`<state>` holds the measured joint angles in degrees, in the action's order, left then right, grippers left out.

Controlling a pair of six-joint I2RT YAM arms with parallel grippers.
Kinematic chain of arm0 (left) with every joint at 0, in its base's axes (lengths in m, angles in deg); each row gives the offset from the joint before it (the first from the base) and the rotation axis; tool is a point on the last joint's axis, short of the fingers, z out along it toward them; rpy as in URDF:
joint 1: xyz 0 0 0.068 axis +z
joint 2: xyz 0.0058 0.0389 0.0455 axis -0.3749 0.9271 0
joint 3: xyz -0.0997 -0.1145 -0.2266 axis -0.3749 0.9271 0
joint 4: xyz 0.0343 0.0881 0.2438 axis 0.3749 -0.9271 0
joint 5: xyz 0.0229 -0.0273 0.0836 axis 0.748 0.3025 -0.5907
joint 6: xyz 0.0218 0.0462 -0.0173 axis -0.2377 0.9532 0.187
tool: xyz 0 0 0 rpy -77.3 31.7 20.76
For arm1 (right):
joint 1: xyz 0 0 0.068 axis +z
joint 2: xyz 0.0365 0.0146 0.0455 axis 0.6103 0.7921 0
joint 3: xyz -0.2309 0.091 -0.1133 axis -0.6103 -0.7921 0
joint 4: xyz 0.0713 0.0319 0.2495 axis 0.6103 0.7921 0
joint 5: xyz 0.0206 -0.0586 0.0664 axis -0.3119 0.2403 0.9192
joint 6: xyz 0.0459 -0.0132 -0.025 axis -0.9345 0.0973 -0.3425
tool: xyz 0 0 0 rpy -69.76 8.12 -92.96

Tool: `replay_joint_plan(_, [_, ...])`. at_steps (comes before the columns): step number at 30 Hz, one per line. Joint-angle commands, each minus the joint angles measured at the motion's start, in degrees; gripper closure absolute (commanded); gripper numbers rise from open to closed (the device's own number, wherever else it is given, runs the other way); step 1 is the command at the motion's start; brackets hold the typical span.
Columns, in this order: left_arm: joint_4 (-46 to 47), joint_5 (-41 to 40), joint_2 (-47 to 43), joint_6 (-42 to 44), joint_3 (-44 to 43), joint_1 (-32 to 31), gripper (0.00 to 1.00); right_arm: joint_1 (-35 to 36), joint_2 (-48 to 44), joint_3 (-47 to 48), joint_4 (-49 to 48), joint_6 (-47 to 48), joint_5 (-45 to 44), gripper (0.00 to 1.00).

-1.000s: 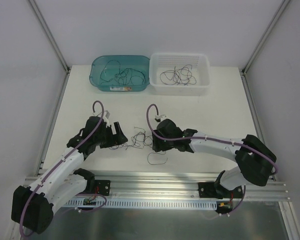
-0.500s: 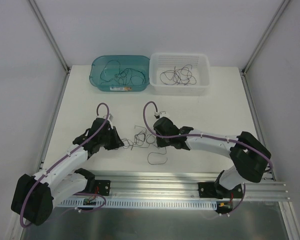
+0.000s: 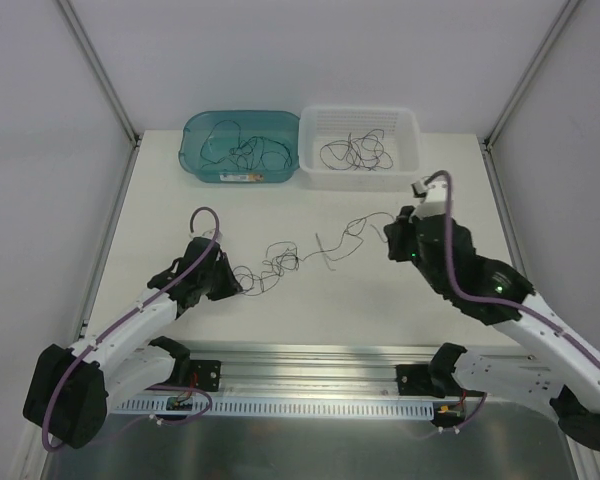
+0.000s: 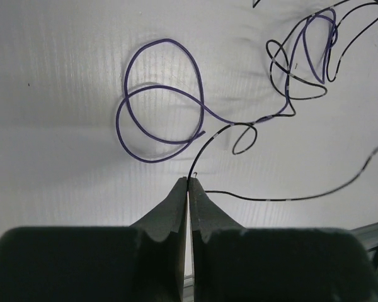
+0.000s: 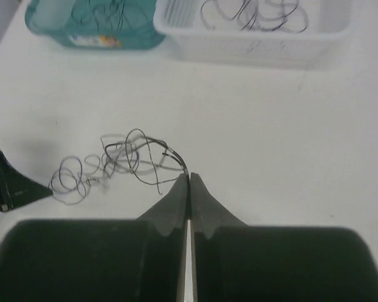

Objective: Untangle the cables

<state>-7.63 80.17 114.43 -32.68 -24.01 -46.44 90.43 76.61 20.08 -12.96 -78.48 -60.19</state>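
**Two pinches on, knot not out yet**

Both grippers were clamped fully down on wire, with no gap between the fingers on either side.

- The left gripper sat low at near-left on the table. In its wrist view the fingers were pressed flat together, with one black strand coming out right at the tips. It had the strand partway along, just in the fingertips, so very little purchase.
- The right gripper was out to the right and farther back, lifted off the surface by our read. Its fingers were closed on a thin strand or two, and we couldn't tell how many.
- The cables were strung across mid-table between the two pinches. The clump sat nearer the left gripper, and a single thin run led right to the other.
- A purple loop lay just beyond the left tips, crossing the black strand.
- More loose wire sat in the teal bin and the white basket at the far edge.

Risks we flagged:
- More pull apart could cinch the clump tighter instead of opening it, since the loops looked interlocked rather than merely stacked.
- The left pinch could lose its strand, because hair-thin wire held at the fingertips slips easily under tension.
- If that happened, the whole clump would go with the right side.
- The purple loop could snag and ride along.
- If the right side held two strands, no single one would come free.
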Motion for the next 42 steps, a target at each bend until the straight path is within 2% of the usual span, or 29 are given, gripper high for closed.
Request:
replay_joint_plan(1, [1.38,-2.60,0.17,-1.37,0.99,-0.45,1.00,-3.24,-7.14,5.80,6.31,5.53,-5.67,0.99])
replay_joint_plan(7, [1.29,-3.22,0.87,-1.46,0.12,-0.36,1.00,-6.14,-9.98,8.71,7.54,8.62,-6.37,0.99])
replay_joint_plan(11, [0.59,-3.31,1.14,-0.94,-0.32,-0.45,1.00,-6.85,-9.10,6.09,9.30,7.75,-6.46,0.99])
replay_joint_plan(15, [-0.20,-2.44,0.35,-0.76,-0.85,-0.45,0.99,-7.38,-8.75,2.57,7.98,5.72,-2.34,0.99])
replay_joint_plan(18, [-0.73,-0.85,-1.67,-0.14,-1.90,-0.45,0.75,-7.46,-7.18,1.16,7.02,4.40,1.17,0.99])
replay_joint_plan(19, [-0.90,0.54,-2.46,0.03,-2.69,-0.45,0.58,-7.38,-6.64,0.98,6.84,3.97,1.97,0.99])
replay_joint_plan(22, [-1.08,4.40,-5.45,0.73,-4.80,-0.36,0.42,-7.38,-5.06,0.63,5.17,3.26,5.49,0.99])
replay_joint_plan(23, [-1.08,5.73,-6.41,1.43,-5.42,-0.45,0.31,-7.38,-4.80,0.45,4.56,2.65,6.54,0.99])
replay_joint_plan(25, [-1.08,8.54,-7.03,1.70,-7.43,-0.62,0.21,-7.38,-4.01,-0.42,1.66,2.47,11.10,0.99])
replay_joint_plan(26, [-1.08,10.64,-7.38,1.88,-8.14,-1.23,0.13,-7.38,-3.74,-0.60,0.69,2.55,12.77,0.99])
replay_joint_plan(28, [-0.99,12.06,-7.91,2.14,-10.16,-2.11,0.07,-7.29,-3.13,-0.95,-2.12,2.73,17.96,0.99])
replay_joint_plan(30, [-0.56,13.30,-8.62,2.84,-12.35,-3.95,0.03,-7.12,-1.90,-1.04,-3.88,3.26,22.52,0.99])
replay_joint_plan(33, [0.67,14.61,-8.97,4.51,-14.29,-6.76,0.03,-6.33,-0.58,-1.13,-5.90,4.48,27.53,0.99])
replay_joint_plan(37, [4.89,15.50,-8.18,6.01,-16.76,-11.33,0.05,-4.83,-0.05,-1.74,-7.58,4.67,30.02,0.99])
replay_joint_plan(42, [10.95,12.17,-5.46,7.94,-18.60,-17.93,0.11,-3.43,0.48,-2.27,-9.59,4.58,33.53,0.99])
